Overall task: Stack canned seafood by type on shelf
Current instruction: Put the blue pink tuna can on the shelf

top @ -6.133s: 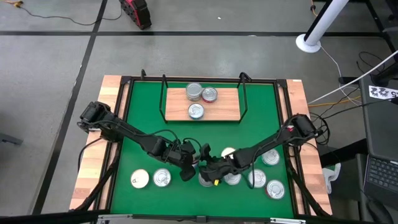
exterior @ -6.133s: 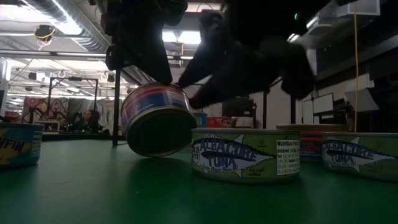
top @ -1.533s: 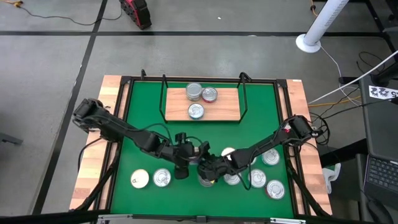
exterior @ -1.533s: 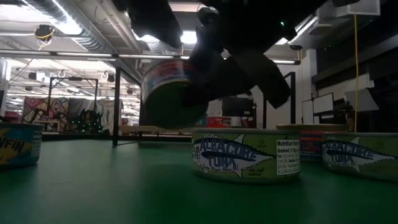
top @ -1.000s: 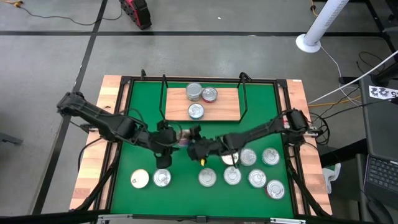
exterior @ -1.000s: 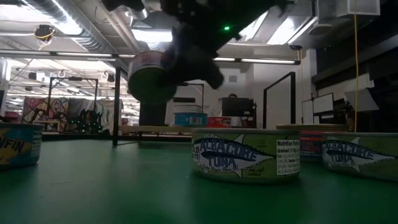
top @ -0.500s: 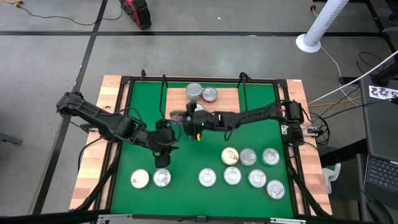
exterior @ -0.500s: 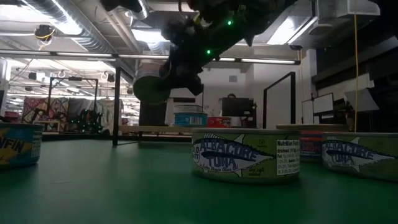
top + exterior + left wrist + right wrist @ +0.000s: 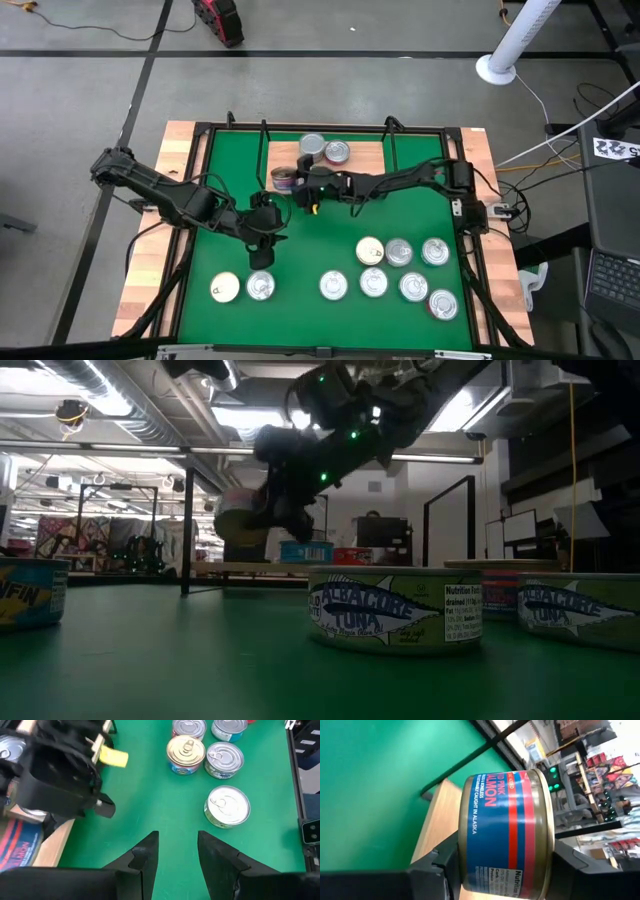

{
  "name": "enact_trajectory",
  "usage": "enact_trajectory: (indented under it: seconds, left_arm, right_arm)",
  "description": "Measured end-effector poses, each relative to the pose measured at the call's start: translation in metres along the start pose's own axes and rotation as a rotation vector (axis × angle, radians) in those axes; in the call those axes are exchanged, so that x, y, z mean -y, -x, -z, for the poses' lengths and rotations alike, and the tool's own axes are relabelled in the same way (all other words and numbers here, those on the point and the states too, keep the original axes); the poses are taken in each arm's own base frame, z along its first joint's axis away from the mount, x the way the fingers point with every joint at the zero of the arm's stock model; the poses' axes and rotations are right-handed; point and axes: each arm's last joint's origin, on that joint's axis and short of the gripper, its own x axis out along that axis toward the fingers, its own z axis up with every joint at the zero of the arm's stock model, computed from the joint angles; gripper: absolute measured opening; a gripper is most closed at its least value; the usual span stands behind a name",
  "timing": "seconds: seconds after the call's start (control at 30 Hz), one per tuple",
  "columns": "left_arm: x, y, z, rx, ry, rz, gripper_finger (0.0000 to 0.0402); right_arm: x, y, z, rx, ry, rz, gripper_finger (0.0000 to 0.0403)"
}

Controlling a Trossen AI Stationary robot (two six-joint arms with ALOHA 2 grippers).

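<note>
1. Left tool (image 9: 262,250), fingers parted and empty, is waiting over the green mat (image 9: 420,190) at about 8 o'clock, near two loose tins.
2. Right tool (image 9: 296,183), gripping the pink salmon tin (image 9: 283,179), is now arriving over the shelf (image 9: 366,178), at its 9 o'clock end, having carried the tin up from the bench's 6 o'clock row.
3. Placement beside the shelved tins (image 9: 326,150) is judged next.

My right gripper (image 9: 505,870), black, clamps a salmon can (image 9: 507,832): blue label, red stripes, red and white lettering, gold rims. My left gripper (image 9: 175,855) fingers are black too. Mat (image 9: 420,190) green, shelf (image 9: 365,180) light wood with black wire. Gold-lidded can (image 9: 186,753) has a blue side; silver-lidded can (image 9: 227,806) beside it.
</note>
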Motion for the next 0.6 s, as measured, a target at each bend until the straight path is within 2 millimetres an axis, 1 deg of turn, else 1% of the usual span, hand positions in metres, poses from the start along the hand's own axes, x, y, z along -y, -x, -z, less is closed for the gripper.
enact_trajectory:
  seconds: [0.07, 0.3, 0.6]
  left_arm:
    - [0.000, 0.000, 0.000, 0.002, -0.003, -0.006, 0.0131]
    - [-0.001, 0.000, 0.000, 0.010, -0.003, -0.018, 0.0131]
    - [-0.001, 0.000, 0.000, 0.010, -0.001, -0.018, 0.0131]
  right_arm:
    - [-0.003, -0.005, 0.005, -0.018, 0.002, -0.001, 0.0191]
    - [-0.014, -0.014, 0.011, -0.032, 0.009, -0.007, 0.0191]
    - [-0.013, -0.015, 0.013, -0.033, 0.006, -0.009, 0.0191]
